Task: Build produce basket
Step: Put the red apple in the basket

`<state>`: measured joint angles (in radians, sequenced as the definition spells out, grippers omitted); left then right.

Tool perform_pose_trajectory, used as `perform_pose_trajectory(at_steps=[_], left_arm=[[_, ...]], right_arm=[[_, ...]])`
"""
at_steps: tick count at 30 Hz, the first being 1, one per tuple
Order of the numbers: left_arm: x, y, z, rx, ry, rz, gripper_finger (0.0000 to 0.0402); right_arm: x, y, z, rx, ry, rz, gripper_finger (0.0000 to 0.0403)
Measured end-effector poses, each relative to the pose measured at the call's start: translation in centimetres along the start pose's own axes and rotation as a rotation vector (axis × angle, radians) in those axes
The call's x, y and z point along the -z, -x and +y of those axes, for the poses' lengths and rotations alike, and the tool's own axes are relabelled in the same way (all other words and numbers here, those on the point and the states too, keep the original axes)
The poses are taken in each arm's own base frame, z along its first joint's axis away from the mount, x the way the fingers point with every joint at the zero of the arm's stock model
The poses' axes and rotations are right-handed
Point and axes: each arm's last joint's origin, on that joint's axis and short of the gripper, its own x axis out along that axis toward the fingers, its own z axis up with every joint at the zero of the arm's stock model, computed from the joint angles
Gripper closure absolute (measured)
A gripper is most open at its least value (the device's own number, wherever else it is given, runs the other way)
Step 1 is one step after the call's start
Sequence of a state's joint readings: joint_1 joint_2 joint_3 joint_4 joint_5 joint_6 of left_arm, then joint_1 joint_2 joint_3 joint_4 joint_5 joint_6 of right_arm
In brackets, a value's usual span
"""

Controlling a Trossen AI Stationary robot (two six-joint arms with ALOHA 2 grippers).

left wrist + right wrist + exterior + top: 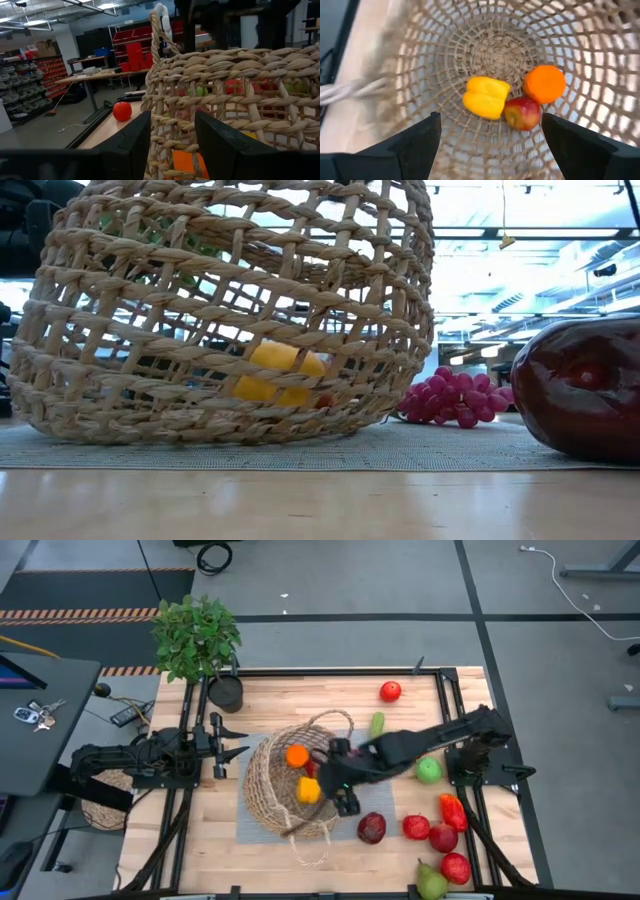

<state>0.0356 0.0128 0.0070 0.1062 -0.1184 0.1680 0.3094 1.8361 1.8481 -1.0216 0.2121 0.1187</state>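
Observation:
The tan wicker basket [268,790] lies on a grey mat at the table's middle, tipped with its mouth toward the right. Inside it rest a yellow pepper [485,97], an orange [545,84] and a red apple [522,114]. My right gripper [337,783] hovers open at the basket's mouth, slanting down into it, with nothing between its fingers [420,145]. At the table's left, my left gripper [228,742] is open and level, its fingers [135,145] pointing at the basket's left wall [220,70] just short of it.
Loose produce lies on the right: a dark plum [371,828], red fruits [416,827], a red pepper [452,810], a green apple [429,770], a pear [431,883], purple grapes [450,395]. A red apple [390,691] sits far back. A potted plant [196,635] stands far left.

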Motion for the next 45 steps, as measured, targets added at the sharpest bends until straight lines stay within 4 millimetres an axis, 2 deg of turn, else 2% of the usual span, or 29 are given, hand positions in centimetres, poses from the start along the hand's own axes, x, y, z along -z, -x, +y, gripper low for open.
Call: perform_pose_trajectory(at_steps=[5,10,12,15,19,23,26,30,33,38,45], left_arm=[[0.0,0.0,0.0,0.000,0.000,0.001,0.0241],[0.0,0.0,0.0,0.000,0.000,0.000,0.0241],[0.0,0.0,0.0,0.001,0.000,0.000,0.0241],[0.0,0.0,0.0,0.000,0.000,0.001,0.0241],[0.0,0.0,0.0,0.001,0.000,0.001,0.0241],[0.0,0.0,0.0,0.001,0.000,0.001,0.0241],[0.0,0.0,0.0,0.000,0.000,0.001,0.0241],[0.0,0.0,0.0,0.000,0.000,0.001,0.0241],[0.0,0.0,0.0,0.000,0.000,0.000,0.0241],[0.0,0.0,0.0,0.001,0.000,0.001,0.0241],[0.0,0.0,0.0,0.001,0.000,0.001,0.0241]], right_arm=[[1.0,3.5,3.1,0.027,0.009,-0.043,0.0053],[2.4,4.7,6.8,-0.015,0.000,-0.030,0.0053],[3.2,4.4,8.7,-0.027,0.015,-0.033,0.0053],[5.2,2.7,11.2,-0.013,0.027,-0.028,0.0053],[7.8,0.5,13.2,-0.007,-0.004,-0.010,0.0053],[10.1,-1.8,13.7,0.014,-0.029,0.022,0.0053],[11.4,-3.2,13.7,-0.033,-0.039,0.070,0.0043],[12.3,-4.1,13.6,-0.065,-0.034,0.116,0.0021],[12.3,-4.1,13.6,-0.066,0.071,0.108,0.0014],[12.8,-4.1,13.8,-0.055,0.348,0.103,0.0020],[14.6,-5.6,13.7,-0.074,0.419,0.139,0.0029]])
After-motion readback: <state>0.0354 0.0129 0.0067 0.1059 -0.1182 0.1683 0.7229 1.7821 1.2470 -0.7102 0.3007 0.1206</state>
